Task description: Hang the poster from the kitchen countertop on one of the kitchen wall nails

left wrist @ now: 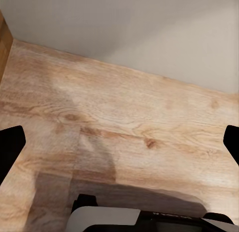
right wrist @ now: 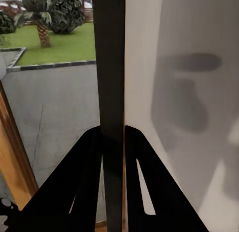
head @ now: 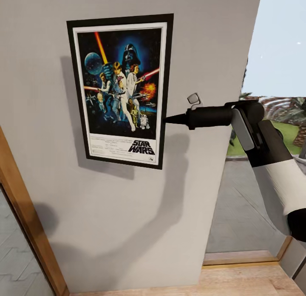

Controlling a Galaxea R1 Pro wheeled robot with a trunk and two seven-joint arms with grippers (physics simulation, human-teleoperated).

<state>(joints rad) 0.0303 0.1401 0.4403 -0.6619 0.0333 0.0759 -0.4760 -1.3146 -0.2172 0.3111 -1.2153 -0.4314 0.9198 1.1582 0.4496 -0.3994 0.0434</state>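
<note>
Step in hand: hanging. Right tool (head: 166, 119) clamped on right edge of poster (head: 121, 90), held off the wall (head: 204, 45) at tool's tip. Upright, black frame, white border, dark blue art. Nail hidden. Next, likely: seat, then release. Left tool (left wrist: 119, 142) spread, nothing held, above floor (left wrist: 124, 127).

Held off the grey wall (head: 127, 211): poster (head: 121, 90), its right edge pinched by the right pincer (head: 166, 119), a gap behind. Open wall below and right of the frame. Wooden door frame (head: 25, 219) crowding the left; bare wood floor (left wrist: 119, 137) beneath the spread left pincer (left wrist: 119, 142).
</note>
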